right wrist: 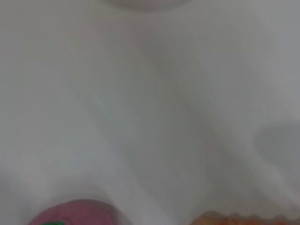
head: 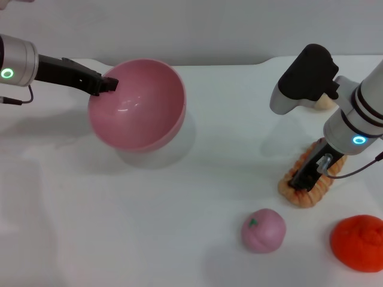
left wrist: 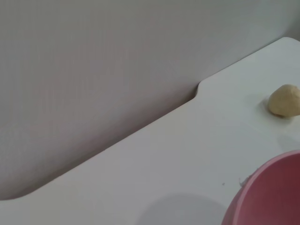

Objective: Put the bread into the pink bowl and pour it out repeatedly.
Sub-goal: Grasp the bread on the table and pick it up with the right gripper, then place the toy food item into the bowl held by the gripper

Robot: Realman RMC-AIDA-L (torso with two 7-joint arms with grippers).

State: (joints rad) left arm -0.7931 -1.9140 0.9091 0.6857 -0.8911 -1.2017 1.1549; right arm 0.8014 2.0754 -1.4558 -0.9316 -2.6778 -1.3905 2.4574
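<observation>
The bread (head: 308, 179), a ridged orange-and-cream toy loaf, is lying on the white worktop (head: 149, 227) directly under the right gripper (head: 305, 176). That gripper is reaching down onto the loaf with its dark fingers pressing along the loaf's top; whether they are clamping the bread or only touching it cannot be told. The loaf's scalloped edge is showing on both sides of the gripper.

The pink bowl (head: 139, 104) is being held by the left gripper (head: 106, 85), which is pinching the bowl's rim on the side nearest its own arm. The bowl is tilting, its glossy hollow facing up and toward the robot, and a shadow is lying on the worktop beneath it. It is sitting well apart from the right gripper, with a broad stretch of bare worktop between them.

Nearer the robot than the right gripper, a small pink peach-like ball (head: 263, 229) with a green stem is resting near the loaf's end, and an orange fruit (head: 359, 242) is sitting beside it at the picture's border. Beyond the right gripper, a beige lump (left wrist: 284, 100) is sitting near the worktop's far edge, where a notch is cutting into the corner.
</observation>
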